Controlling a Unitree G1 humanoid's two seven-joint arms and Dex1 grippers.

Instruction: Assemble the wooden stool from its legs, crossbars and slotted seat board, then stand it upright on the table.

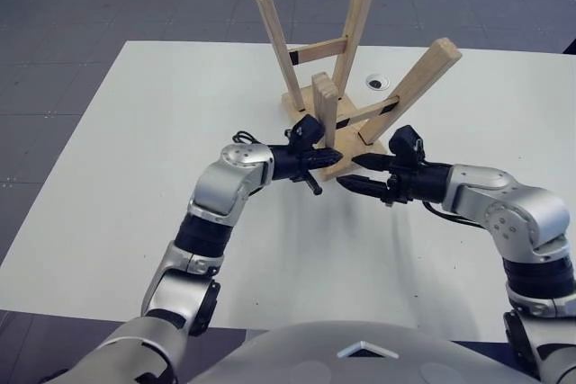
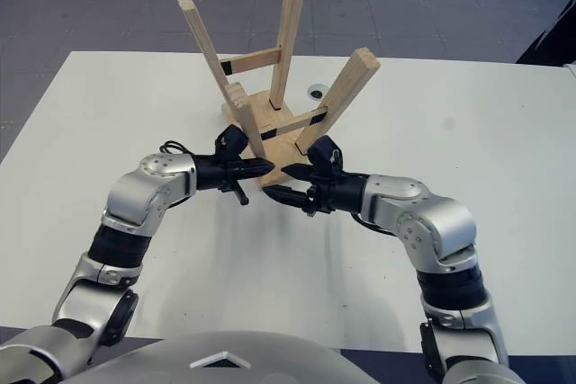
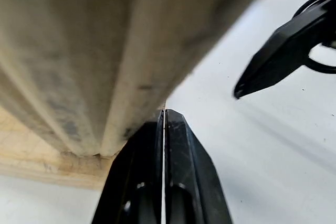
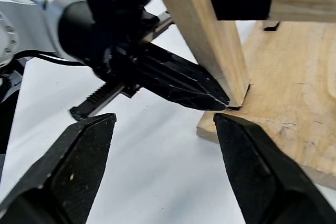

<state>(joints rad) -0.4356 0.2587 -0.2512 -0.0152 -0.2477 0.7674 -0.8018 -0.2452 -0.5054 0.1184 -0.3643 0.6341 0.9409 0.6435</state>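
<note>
White rectangular worktop (image 1: 135, 177) over grey floor. On the left, my left tool (image 1: 331, 158) has its fingers pressed together, the tip touching the foot of the nearest leg (image 1: 325, 110). At centre, the pale wooden stool (image 1: 346, 47) stands upside down, slotted seat board (image 4: 283, 103) flat on the worktop, four legs slanting up, joined by crossbars. On the right, my right tool (image 1: 349, 171) has its fingers spread apart, just beside the board's near corner.

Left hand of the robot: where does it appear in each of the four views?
Left eye view: left hand at picture centre, tips at the nearest leg's base.
Right eye view: left hand just left of centre, at that leg.
Left wrist view: its shut fingers, tips under that leg.
Right wrist view: black fingers at that leg's base.
Shared landmark: the nearest leg.
</note>
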